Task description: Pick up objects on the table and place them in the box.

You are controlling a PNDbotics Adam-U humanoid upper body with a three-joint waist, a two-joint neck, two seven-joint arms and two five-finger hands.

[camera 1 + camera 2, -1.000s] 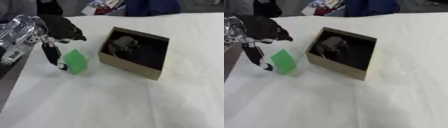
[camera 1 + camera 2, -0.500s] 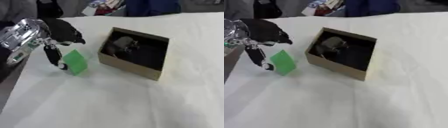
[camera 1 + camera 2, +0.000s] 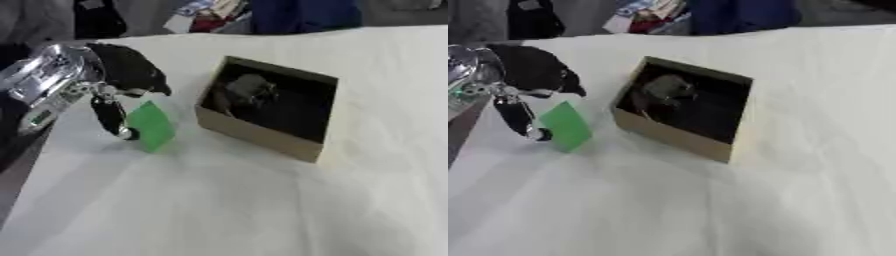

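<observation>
No readable text, label, brand or number on anything in view.

The left hand (image 3: 118, 80) reaches in from the left, thumb down, fingers curled forward.

Left hand (image 3: 118, 75) at left of frame: black palm and fingers, silver wrist. Block (image 3: 152, 125) beside it: bright green, plain. Box (image 3: 262, 137) at centre: tan cardboard walls, black inside, with a dark grey lump (image 3: 248, 87) in its upper left corner. Table (image 3: 262, 210): white cloth, no pattern.
</observation>
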